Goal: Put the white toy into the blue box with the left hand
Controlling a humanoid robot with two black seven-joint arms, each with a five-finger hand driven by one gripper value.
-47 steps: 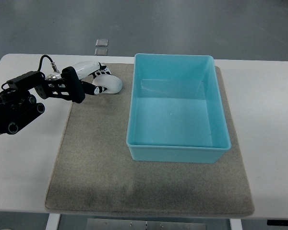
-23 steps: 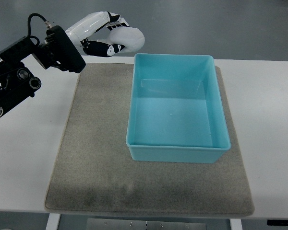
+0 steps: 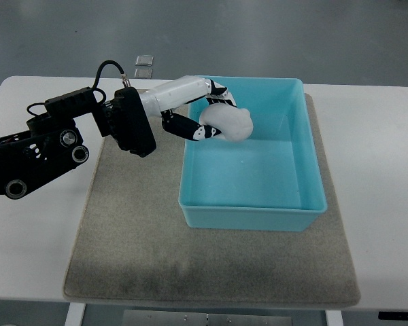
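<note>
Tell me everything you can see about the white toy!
The white toy is a smooth, rounded, egg-like lump, plain white and a little glossy. The left hand grips it, white and black fingers curled around its left side and top. It sits over the back left part of the blue box; it does not touch the floor.

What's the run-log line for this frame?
left hand: shut on toy | toy: held over box, far-left part | toy not released | right hand: not in view
</note>
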